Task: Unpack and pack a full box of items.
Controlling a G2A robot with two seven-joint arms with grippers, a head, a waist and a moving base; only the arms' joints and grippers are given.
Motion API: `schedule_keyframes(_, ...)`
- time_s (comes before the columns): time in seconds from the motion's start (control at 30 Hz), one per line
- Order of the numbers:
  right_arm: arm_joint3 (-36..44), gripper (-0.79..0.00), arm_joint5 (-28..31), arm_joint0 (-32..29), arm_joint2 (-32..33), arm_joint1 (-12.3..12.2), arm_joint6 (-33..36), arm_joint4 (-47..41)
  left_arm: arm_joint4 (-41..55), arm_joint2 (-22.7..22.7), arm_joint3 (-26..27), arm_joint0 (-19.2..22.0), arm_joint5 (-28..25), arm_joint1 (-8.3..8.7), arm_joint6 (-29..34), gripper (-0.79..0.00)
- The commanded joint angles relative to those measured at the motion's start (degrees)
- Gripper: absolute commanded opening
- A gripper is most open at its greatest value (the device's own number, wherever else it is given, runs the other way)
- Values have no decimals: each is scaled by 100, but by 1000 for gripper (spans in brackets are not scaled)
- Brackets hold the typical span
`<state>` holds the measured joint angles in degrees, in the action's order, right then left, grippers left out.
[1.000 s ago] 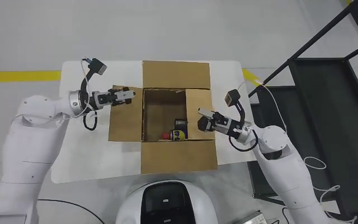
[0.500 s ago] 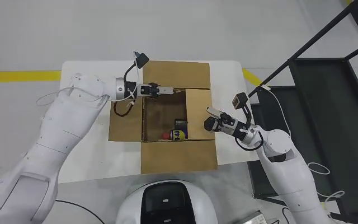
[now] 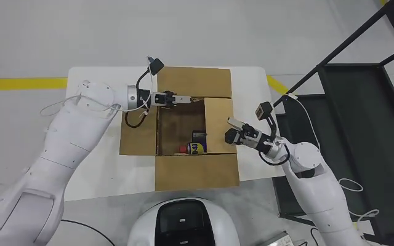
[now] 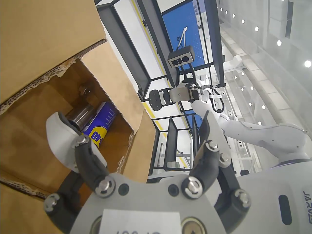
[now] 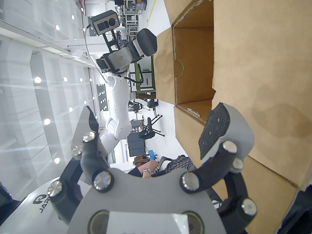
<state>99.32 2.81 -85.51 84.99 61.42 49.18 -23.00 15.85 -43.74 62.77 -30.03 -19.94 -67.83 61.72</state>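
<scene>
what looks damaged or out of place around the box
The box has ragged, torn cardboard along its opening edges, with frayed bits at the corners. Inside, the blue can lies on its side in a corner beside a metal cylinder. Nothing looks spilled.

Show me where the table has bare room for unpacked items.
Widest bare table lies near-left, between the left flap and the table edge. A narrower strip borders the right flap, far side. Crowded: the near-right corner of the box, around the spray can.
</scene>
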Motion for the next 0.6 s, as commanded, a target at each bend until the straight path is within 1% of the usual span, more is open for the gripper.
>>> schedule_keyframes(0.0, 47, 0, -99, 25, 4, -15, 180, -13, -75, 20, 77, -61, 165, -10, -138, 0)
schedule_keyframes(0.1, 152, 0, -171, -13, 86, -43, 465, -95, -10, 157, 108, -33, 289, -98, -176, 0)
schedule_keyframes(0.17, 213, 0, -207, -89, 191, -65, 640, -206, 187, 338, 16, 43, 290, -219, -136, 0)
schedule_keyframes(0.23, 283, 0, -245, -180, 279, -86, 773, -243, 218, 569, -192, 167, 260, -367, -192, 0)
schedule_keyframes(0.43, 462, 0, -344, -445, 463, -135, 986, -282, 413, 1230, -1249, 496, 52, -924, -486, 0)
schedule_keyframes(0.57, 552, 0, -392, -566, 470, -153, 1015, -236, 592, 1473, -1940, 580, -341, -1276, -713, 0)
